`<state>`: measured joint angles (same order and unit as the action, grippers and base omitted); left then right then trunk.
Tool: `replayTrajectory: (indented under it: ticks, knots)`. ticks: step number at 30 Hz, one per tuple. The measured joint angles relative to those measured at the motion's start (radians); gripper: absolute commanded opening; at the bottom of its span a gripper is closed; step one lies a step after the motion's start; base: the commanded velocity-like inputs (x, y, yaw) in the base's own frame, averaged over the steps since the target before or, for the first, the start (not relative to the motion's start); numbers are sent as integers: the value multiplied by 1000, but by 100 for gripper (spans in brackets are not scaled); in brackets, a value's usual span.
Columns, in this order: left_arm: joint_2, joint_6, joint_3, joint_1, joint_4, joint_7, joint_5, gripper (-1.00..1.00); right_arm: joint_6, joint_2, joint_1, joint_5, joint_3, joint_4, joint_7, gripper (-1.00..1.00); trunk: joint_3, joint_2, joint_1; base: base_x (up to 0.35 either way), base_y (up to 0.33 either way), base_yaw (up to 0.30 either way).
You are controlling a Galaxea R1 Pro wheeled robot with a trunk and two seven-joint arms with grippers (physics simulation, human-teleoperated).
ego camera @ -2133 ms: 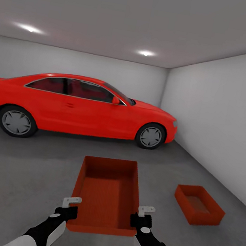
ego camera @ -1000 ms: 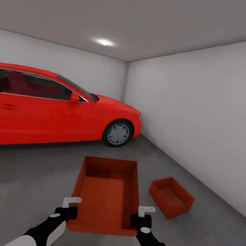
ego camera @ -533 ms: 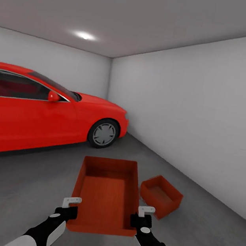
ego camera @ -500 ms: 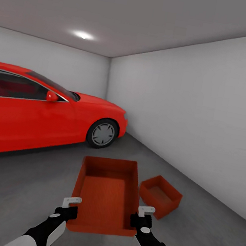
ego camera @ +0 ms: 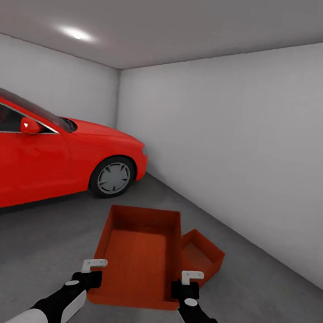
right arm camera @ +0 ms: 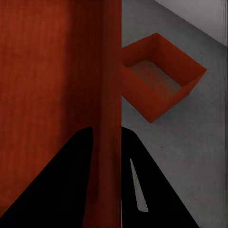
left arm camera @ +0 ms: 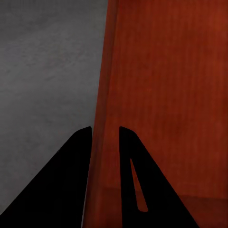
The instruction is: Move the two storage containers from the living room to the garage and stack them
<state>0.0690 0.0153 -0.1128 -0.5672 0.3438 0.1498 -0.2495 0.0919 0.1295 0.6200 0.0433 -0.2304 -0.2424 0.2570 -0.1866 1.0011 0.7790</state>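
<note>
Carried container over garage floor, second container beside it.
Left end effector (ego camera: 93,271) and right end effector (ego camera: 187,282) each clamped a side wall of the held container (ego camera: 139,255); second container (ego camera: 199,253) sat on the floor (ego camera: 21,243), right of it, red car (ego camera: 41,154) beyond.

Two orange-red containers (ego camera: 141,252) (ego camera: 201,255), a red car (ego camera: 51,159), dark grey floor (ego camera: 21,243) and white-grey walls (ego camera: 248,144) are seen.

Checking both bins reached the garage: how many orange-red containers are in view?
2. One open orange-red rectangular container is held by the left gripper and right gripper; the other sits on the grey concrete floor, partly behind it.
</note>
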Motion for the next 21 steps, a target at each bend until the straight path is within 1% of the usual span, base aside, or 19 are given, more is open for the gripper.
replayTrajectory:
  ticks: [21]
  knots:
    - [0,-1,1,0,-2,-1,0,-100,0,0,0,0,-1,0,0,-100,0,0,0,322,157,-285]
